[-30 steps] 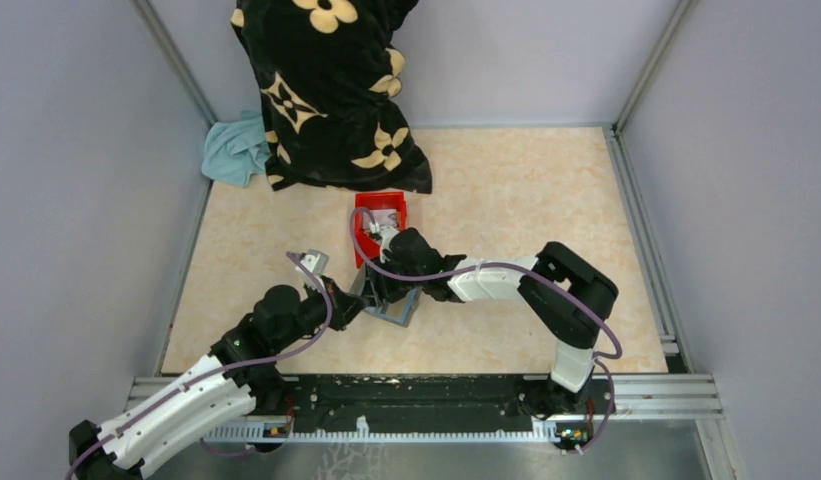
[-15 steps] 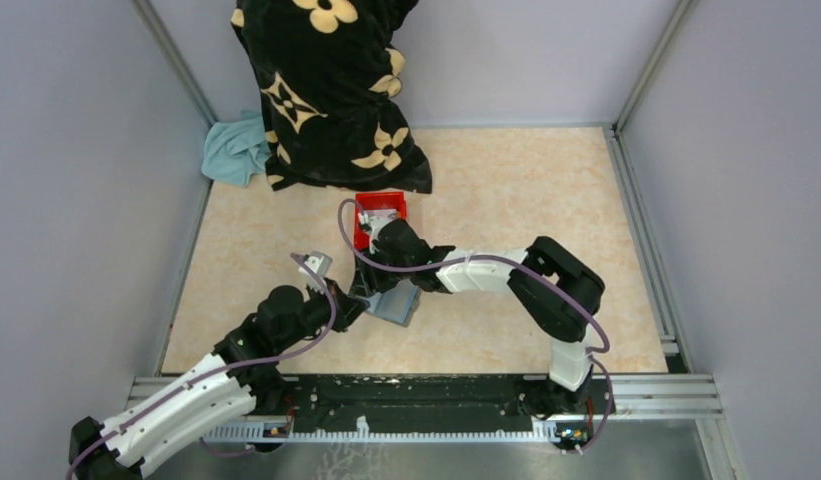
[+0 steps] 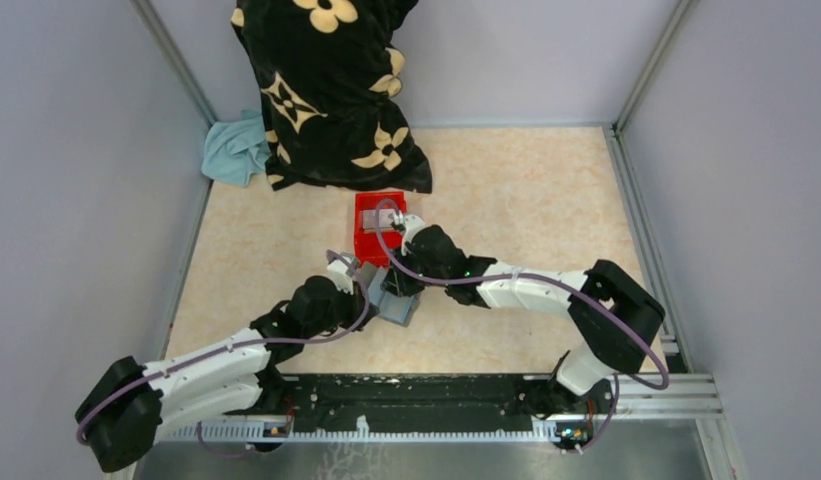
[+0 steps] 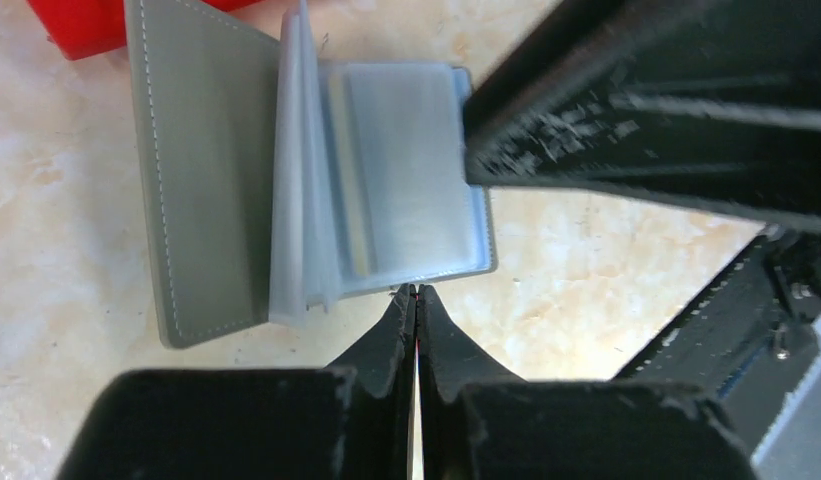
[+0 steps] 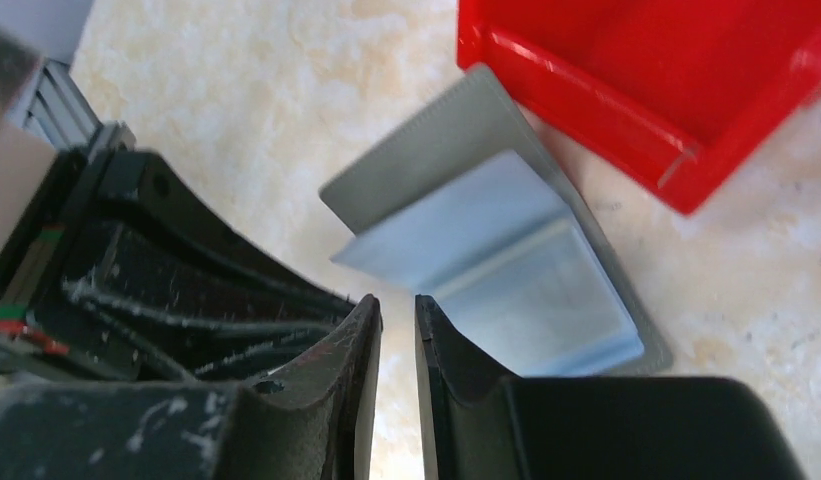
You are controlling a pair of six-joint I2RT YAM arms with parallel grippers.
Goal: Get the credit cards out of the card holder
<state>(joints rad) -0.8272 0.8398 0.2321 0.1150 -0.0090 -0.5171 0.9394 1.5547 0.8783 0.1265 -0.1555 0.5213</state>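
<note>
The card holder (image 3: 401, 310) lies open on the table just below the red bin (image 3: 366, 240). In the left wrist view its grey cover (image 4: 206, 180) is on the left and its blue-grey sleeves (image 4: 406, 170) stand fanned on the right. A pale tan strip (image 4: 358, 200) shows in one sleeve; I cannot tell whether it is a credit card. No other card shows clearly. My left gripper (image 4: 416, 292) is shut and empty, its tips at the holder's near edge. My right gripper (image 5: 396, 305) hovers beside the sleeves (image 5: 506, 270), its jaws a narrow gap apart with nothing between them.
The red bin (image 5: 586, 110) sits close behind the holder. A black flowered blanket (image 3: 331, 90) and a teal cloth (image 3: 236, 150) lie at the back left. The two grippers (image 3: 381, 288) crowd together over the holder. Metal rails border the table.
My right gripper has risen a little beside the holder. My left arm has come down at the holder's edge.
</note>
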